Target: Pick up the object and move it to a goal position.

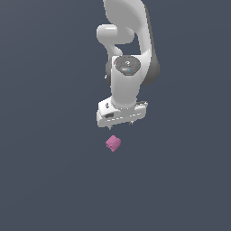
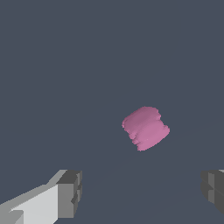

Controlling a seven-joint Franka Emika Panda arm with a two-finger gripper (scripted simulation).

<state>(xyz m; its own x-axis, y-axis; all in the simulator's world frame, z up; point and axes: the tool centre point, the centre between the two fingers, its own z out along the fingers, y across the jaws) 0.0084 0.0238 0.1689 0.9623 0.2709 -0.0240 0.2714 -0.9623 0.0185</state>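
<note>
Pink-magenta and small, the block (image 1: 113, 143) is seen in the exterior view lying alone on a plain dark grey tabletop (image 1: 45, 180). A white arm (image 1: 128, 49) is shown reaching down from the top of the picture, and the gripper (image 1: 121, 123) is held just above the block and apart from it, slightly toward the exterior view's right. Only short finger stubs are visible under the white hand, so little can be read of the jaws from here.

In the wrist view, the block (image 2: 145, 127) is seen ahead, sitting tilted on the grey surface, its edges bumpy. Two grey fingertips (image 2: 70, 193) are shown at opposite sides of the picture, well apart, with nothing between them: the jaws are spread wide and empty.

The approach step is judged to be in hand; nothing has been grasped yet. For the next move, the gripper would need to be centred over the block, lowered until the fingertips flank it, and then closed. No goal marker can be seen.
</note>
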